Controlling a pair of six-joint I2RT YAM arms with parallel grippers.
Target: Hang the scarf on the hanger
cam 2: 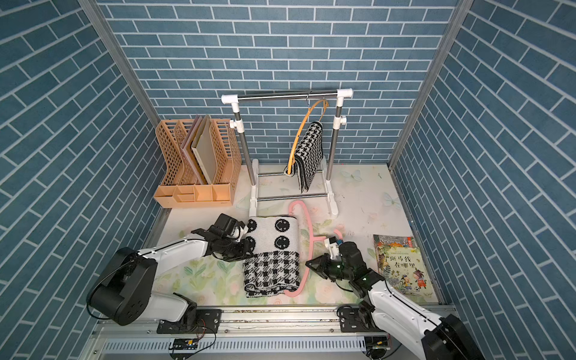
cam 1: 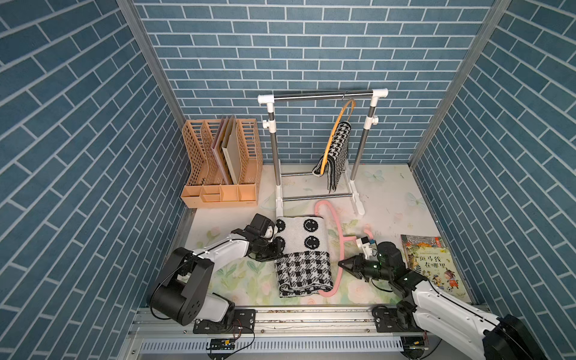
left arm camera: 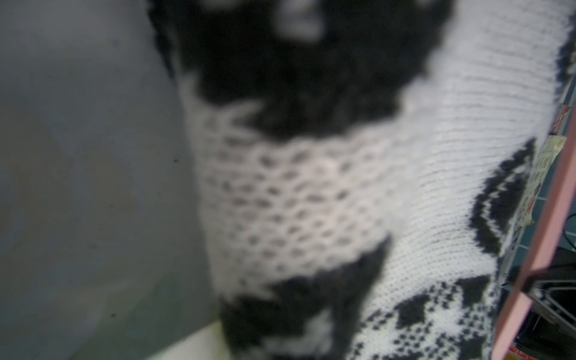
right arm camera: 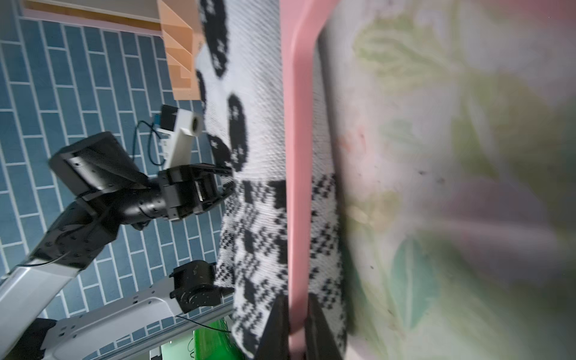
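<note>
The black and white scarf [cam 1: 302, 255] lies folded in the middle of the table [cam 1: 389, 199], on top of the pink hanger [right arm camera: 296, 156]. The hanger's bar sticks out along the scarf's right side, and its hook points to the right, away from the scarf. On the clothes rack [cam 1: 324, 95] at the back a checked scarf [cam 1: 338, 149] hangs from an orange hanger [cam 1: 335, 124]. A tan file holder [cam 1: 218, 193] stands at the back left. A picture book [cam 1: 433, 265] lies on the right. The left gripper [right arm camera: 229, 182] is pinched tight on the scarf's left edge. The right gripper [cam 1: 343, 264] is squeezed on the pink hanger's bar, right beside the scarf.
</note>
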